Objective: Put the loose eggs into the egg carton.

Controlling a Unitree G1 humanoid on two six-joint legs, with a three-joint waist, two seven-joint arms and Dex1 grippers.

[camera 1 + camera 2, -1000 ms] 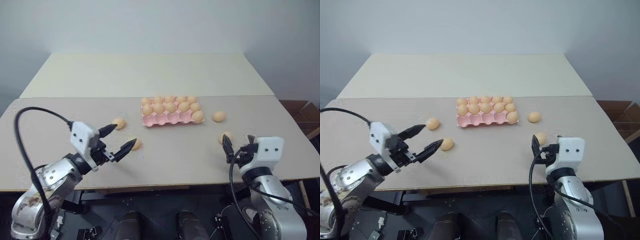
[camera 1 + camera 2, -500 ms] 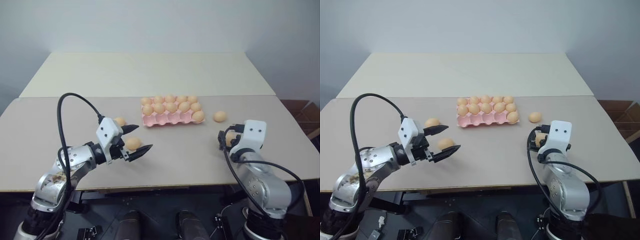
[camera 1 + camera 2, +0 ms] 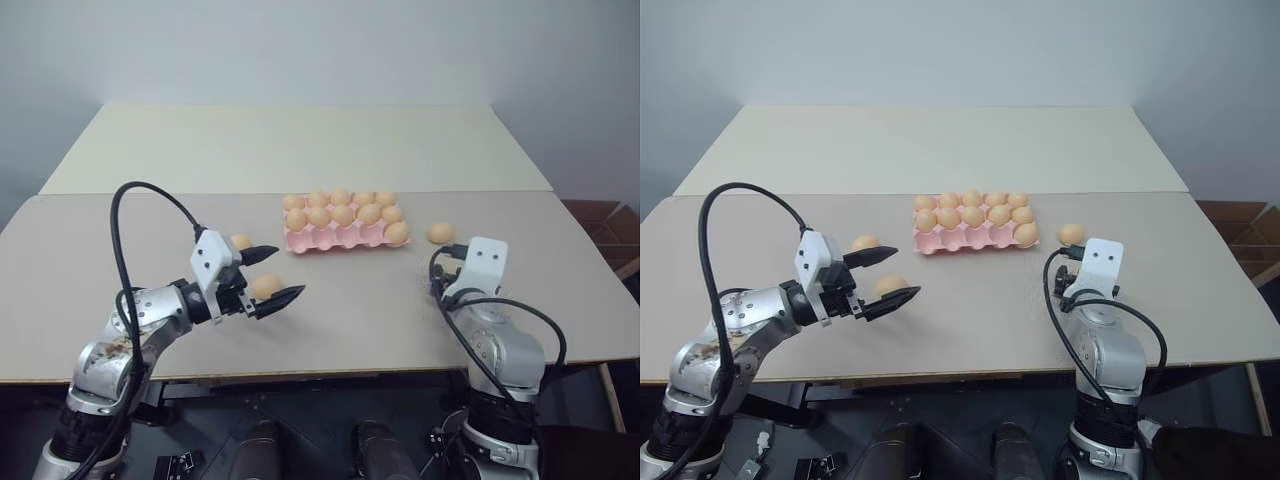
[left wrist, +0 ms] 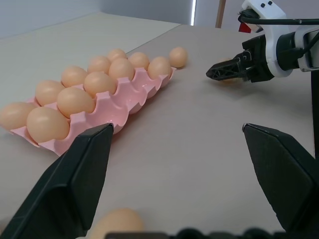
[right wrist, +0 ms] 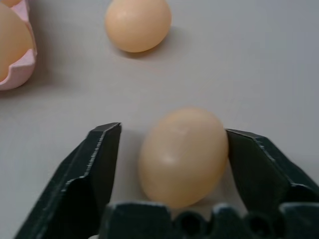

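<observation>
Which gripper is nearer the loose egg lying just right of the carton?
Right. The right gripper straddles another egg just in front of that loose egg. The left gripper is across the table, past the carton's other end.

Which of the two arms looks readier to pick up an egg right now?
The right. Its gripper already has an egg between its fingers, one finger touching. The left gripper is wide open above its egg.
</observation>
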